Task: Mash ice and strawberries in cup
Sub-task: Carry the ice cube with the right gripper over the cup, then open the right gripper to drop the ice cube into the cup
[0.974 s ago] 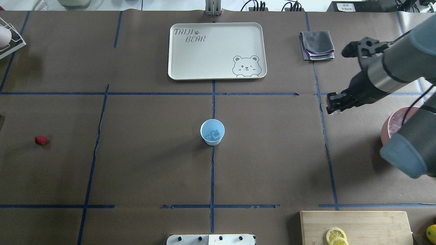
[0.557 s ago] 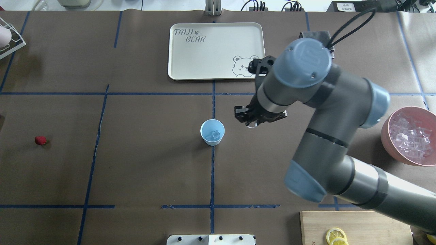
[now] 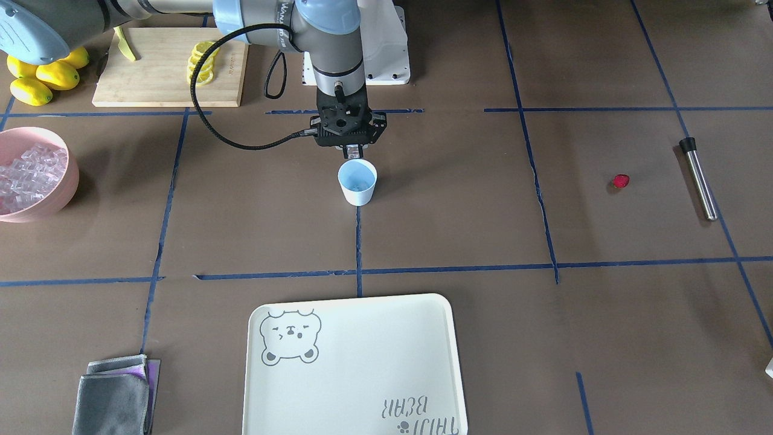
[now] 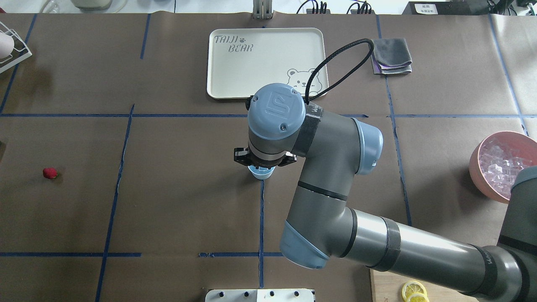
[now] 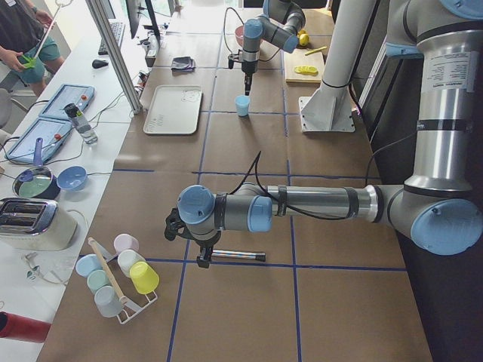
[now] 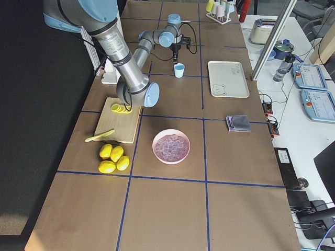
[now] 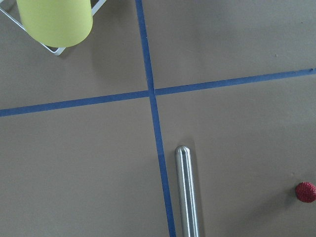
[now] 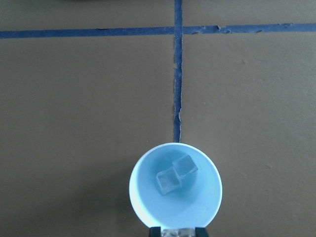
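Brown paper gridded with blue tape covers the worktop [image 4: 168, 209]. Read from the overhead view, the cup [image 3: 357, 181] stands upright at the centre, with two ice cubes [image 8: 177, 174] touching each other on its bottom. The strawberry [image 4: 50, 173] lies bare on the paper well apart at 9 o'clock, with a metal rod [image 3: 700, 181] near it. The pink bowl [image 3: 67, 193] of spare ice sits at 3 o'clock and the tray [image 4: 268, 63] at 12 o'clock.

The right gripper [image 3: 351, 152] hangs straight over the cup's mouth, jaws closed on what looks like another clear cube [image 8: 178, 231]. The left gripper [image 5: 202, 262] hangs by the rod's rounded end; whether its jaws are open or closed cannot be told.

Ice is hard, wet and slippery, so it probably squirts out of a skewed pinch; flat opposite faces are the safe hold, with a low release. The cup looks light and easily tipped, so mashing likely calls for steadying its wall. The berry is soft and will bruise, so pinch it gently across its widest part. The rod is stiff and smooth, best gripped toward its dark-capped end.
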Motion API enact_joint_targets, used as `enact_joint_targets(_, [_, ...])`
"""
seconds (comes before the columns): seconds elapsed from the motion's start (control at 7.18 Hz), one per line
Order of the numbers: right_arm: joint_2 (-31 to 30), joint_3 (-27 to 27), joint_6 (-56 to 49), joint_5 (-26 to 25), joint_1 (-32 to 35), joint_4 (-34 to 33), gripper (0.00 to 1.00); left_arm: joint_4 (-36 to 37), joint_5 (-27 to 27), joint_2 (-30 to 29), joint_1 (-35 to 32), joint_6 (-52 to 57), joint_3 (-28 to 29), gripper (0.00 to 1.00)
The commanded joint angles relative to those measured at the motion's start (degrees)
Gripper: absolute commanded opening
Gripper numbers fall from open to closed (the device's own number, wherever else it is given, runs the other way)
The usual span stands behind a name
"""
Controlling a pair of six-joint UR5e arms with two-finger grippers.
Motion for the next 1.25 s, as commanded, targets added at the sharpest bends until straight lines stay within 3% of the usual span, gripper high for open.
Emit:
enact_joint_targets(0.0, [0.67, -0.78, -0.66, -1.49, -0.18, 0.02, 0.02, -0.03, 0.02, 0.00, 0.01, 0.01, 0.05, 1.00])
enact_joint_targets(0.84, [0.84, -2.19, -0.85, -2.56, -0.10, 0.11, 0.04, -0.03, 0.11, -0.09, 0.19, 0.01, 0.58, 1.00])
enact_joint_targets(0.97, [0.93, -2.19, -0.76, -2.56, -0.10, 0.20, 0.15, 0.06, 0.03, -0.09, 0.19, 0.01, 0.58, 1.00])
enact_joint_targets(1.11, [0.93, -2.19, -0.50, -2.56, -0.10, 0.72, 0.36, -0.03, 0.02, -0.09, 0.19, 0.01, 0.58, 1.00])
